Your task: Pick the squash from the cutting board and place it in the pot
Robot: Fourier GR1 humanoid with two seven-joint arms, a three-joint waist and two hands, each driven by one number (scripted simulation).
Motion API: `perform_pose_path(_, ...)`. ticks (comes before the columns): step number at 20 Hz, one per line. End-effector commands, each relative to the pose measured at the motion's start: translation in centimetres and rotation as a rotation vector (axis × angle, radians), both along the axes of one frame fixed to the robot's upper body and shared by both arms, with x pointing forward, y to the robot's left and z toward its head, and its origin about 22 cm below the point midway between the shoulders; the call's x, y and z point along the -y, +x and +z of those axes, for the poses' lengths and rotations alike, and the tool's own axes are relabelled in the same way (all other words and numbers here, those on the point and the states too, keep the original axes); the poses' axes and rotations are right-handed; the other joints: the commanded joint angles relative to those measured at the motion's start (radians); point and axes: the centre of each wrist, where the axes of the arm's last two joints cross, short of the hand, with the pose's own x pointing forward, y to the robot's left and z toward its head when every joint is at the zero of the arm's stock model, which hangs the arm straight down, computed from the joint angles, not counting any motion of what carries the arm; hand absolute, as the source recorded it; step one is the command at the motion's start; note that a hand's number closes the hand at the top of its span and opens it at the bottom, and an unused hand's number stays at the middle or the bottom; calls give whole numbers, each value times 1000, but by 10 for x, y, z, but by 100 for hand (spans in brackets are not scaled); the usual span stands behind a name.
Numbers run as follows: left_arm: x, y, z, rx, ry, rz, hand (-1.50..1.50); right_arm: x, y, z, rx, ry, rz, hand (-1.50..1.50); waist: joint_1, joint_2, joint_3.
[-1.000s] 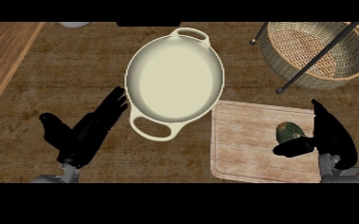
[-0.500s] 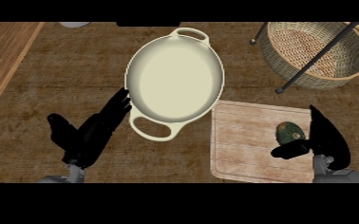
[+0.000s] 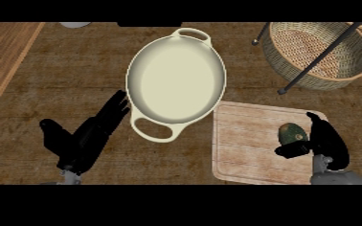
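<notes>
Small dark-green squash (image 3: 292, 132) is sitting on the pale wooden cutting board (image 3: 247, 143), near its right edge, well apart from the cream oval two-handled pot (image 3: 176, 79), which is lying just left of the board on the brown wood-grain worktop (image 3: 71, 91). The pot's open mouth is facing up, so judging by that, a lift, a leftward carry and a drop should do it.

Right robot hand (image 3: 322, 141) is coming in from the lower right, fingers running up the squash's right side, thumb tucking under its lower edge. It looks like it's closing round the squash but not clearly clamping it yet; squash isn't lifted, so I'm reading this as the grasp step.

Left robot hand (image 3: 88, 134) is resting open left of the pot, fingers straight, tips just beside the rim by the lower handle, holding nothing. Contact with the rim: can't tell.

Woven wicker basket (image 3: 311, 52) with dark metal legs is standing top right, out of the carry path.
</notes>
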Motion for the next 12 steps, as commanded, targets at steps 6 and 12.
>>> perform_pose_path(6, 0, 13, -10, 1, 7, -14, 0, -5, 7, -4, 70, 59, 86, 150, -2, 0, 0)
perform_pose_path(12, -3, 19, 0, -15, -16, 2, 0, -14, 8, -14, 79, -15, 119, 150, -2, 0, 0)
